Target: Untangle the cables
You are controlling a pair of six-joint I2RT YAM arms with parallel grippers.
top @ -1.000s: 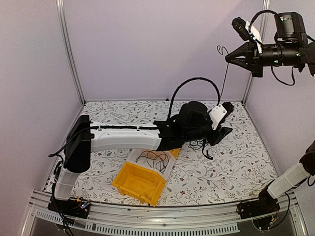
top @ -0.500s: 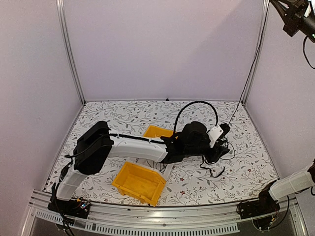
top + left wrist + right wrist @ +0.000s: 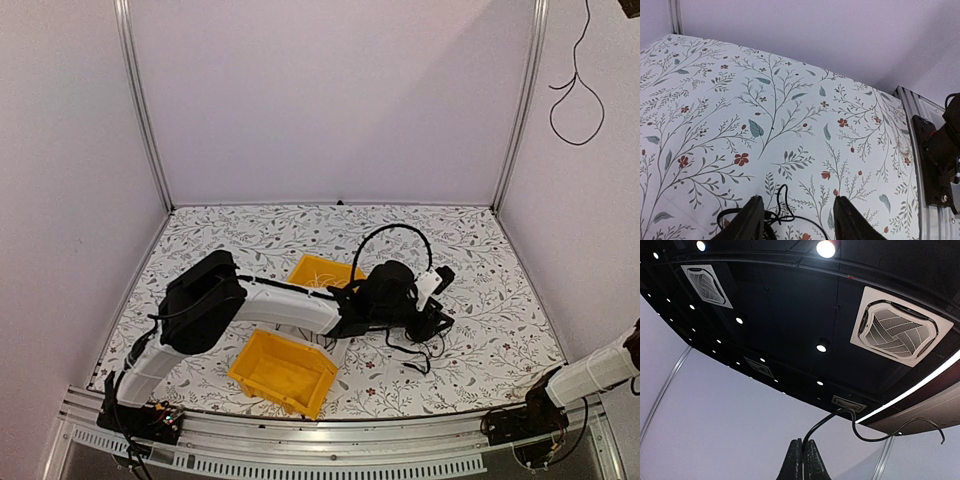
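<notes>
A small tangle of thin black cables (image 3: 412, 345) lies on the flowered table just under my left gripper (image 3: 436, 300). In the left wrist view the left gripper (image 3: 799, 221) is open and low over the table. A looped black cable (image 3: 774, 210) lies beside its left finger (image 3: 751, 220), and nothing is pinched. My right gripper (image 3: 802, 462) is raised above the top view's upper right corner and is shut on one black cable (image 3: 850, 416). That cable's free end hangs as a loop (image 3: 574, 100) in the air, clear of the tangle.
One yellow bin (image 3: 283, 372) stands tilted near the front edge, and a second yellow bin (image 3: 320, 270) lies behind the left arm (image 3: 280, 305). The booth's walls and metal posts (image 3: 522, 100) close in the table. The right arm's base (image 3: 590, 372) is at the front right.
The right gripper rose out of the top view's upper edge and lifted its cable free of the pile. The left arm settled lower over the tangle.
</notes>
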